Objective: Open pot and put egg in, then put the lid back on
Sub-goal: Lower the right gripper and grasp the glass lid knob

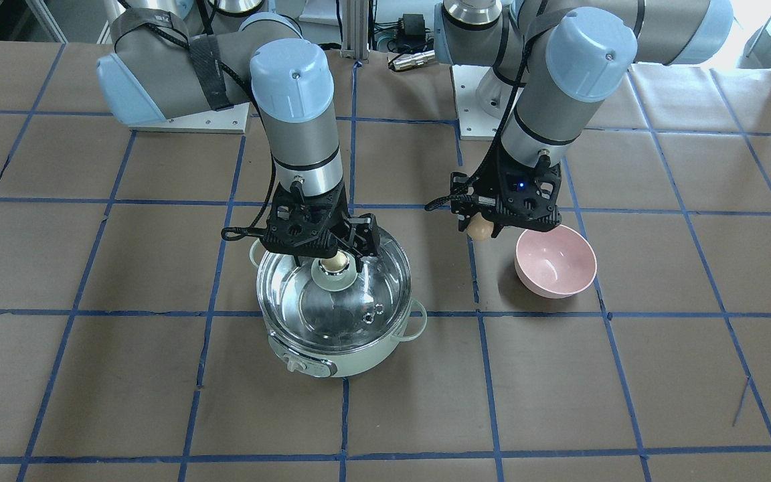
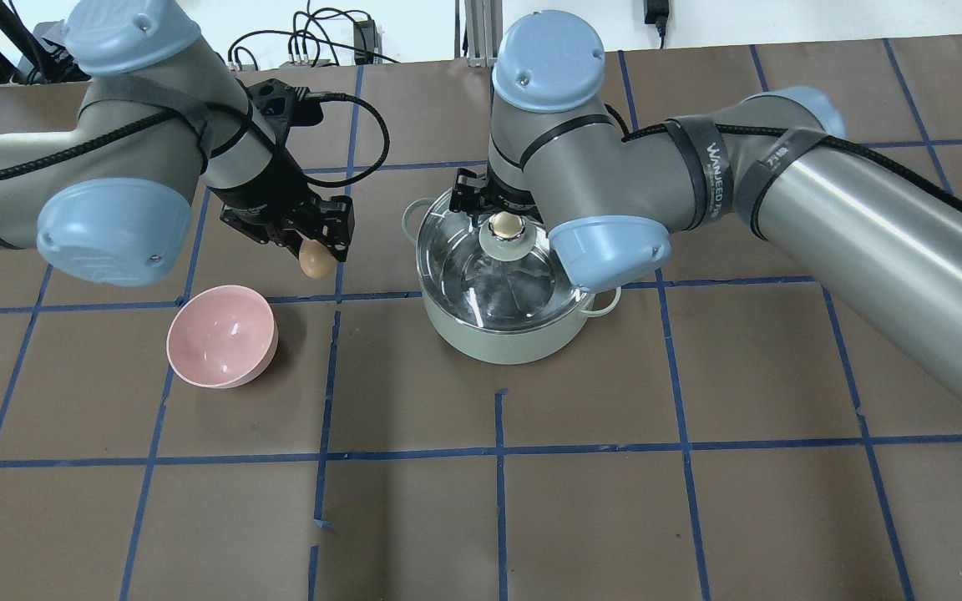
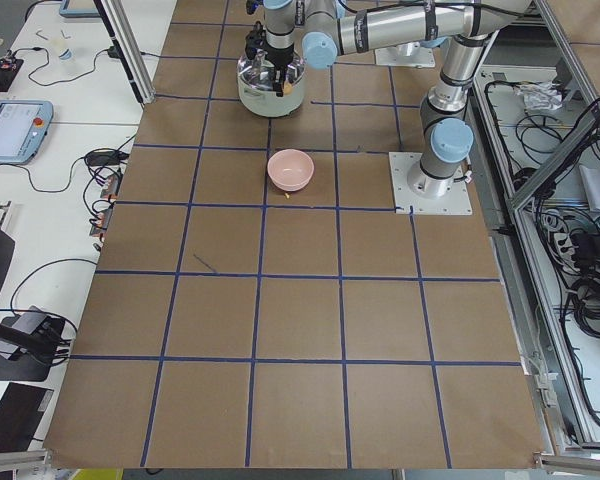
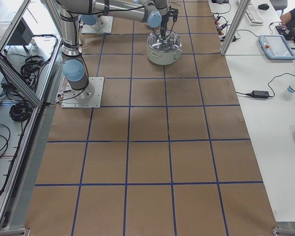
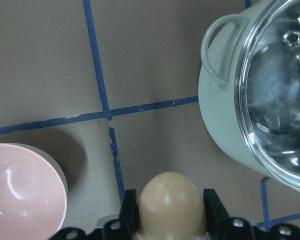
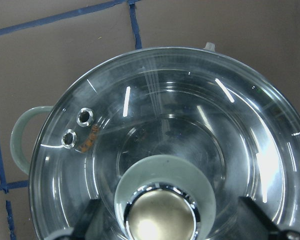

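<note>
Pot (image 1: 359,361): stood on the brown table (image 1: 91,375) with its blue tape grid, dial turned away from the robot, closed by the glass lid (image 1: 342,311). Showed a shiny steel floor and wall through the glass. Carried a loop handle (image 5: 217,50) on the side toward the egg.

Lid: sat level on the pot's rim, steel edge all round, with two small steel-ringed holes (image 6: 83,117) near one side. Bore a beige knob (image 2: 506,224) on a pale green base at its centre.

Right gripper (image 1: 337,262): hung straight over the lid, released, one finger on each side of the knob. Kept a visible gap between the knob and the fingers (image 6: 92,220) in the wrist view.

Egg (image 2: 315,260): was clamped between the two black fingers of the left gripper (image 2: 318,253), in the air above the table. Hung outside both containers, between pot and pink bowl (image 2: 222,334), over a blue tape line and apart from the pot's rim.

Pink bowl: stood upright on the table beside the pot, on the left arm's side, apart from it. Showed a glossy pink inside with light reflections.
</note>
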`<action>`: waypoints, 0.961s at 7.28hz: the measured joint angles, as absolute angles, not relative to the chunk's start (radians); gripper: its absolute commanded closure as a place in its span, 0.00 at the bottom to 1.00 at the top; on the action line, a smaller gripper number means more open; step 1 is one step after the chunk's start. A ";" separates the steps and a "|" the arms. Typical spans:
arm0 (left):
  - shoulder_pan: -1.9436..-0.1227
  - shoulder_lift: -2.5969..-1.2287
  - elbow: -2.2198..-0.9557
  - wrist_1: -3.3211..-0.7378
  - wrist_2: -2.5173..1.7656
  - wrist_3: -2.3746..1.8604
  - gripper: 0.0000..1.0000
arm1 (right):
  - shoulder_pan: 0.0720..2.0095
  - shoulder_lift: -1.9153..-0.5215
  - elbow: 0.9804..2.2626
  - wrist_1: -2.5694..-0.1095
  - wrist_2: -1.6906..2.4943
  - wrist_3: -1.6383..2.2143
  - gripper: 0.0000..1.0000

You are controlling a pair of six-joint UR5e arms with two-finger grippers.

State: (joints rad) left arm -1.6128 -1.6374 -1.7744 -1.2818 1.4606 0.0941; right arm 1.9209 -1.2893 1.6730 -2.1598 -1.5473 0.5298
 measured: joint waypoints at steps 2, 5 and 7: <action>-1.612 -1.637 -1.774 -1.282 1.462 0.095 0.99 | 1.934 -1.286 1.674 -2.159 -1.546 0.554 0.36; -1.612 -1.636 -1.773 -1.282 1.463 0.095 0.99 | 1.940 -1.281 1.675 -2.155 -1.548 0.549 0.62; -1.612 -1.635 -1.773 -1.282 1.463 0.096 0.99 | 1.938 -1.281 1.674 -2.148 -1.558 0.525 0.65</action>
State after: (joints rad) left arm -1.6122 -1.6353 -1.7733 -1.2821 1.4634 0.0961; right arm 1.9375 -1.2808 1.6736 -2.1482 -1.5576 0.5253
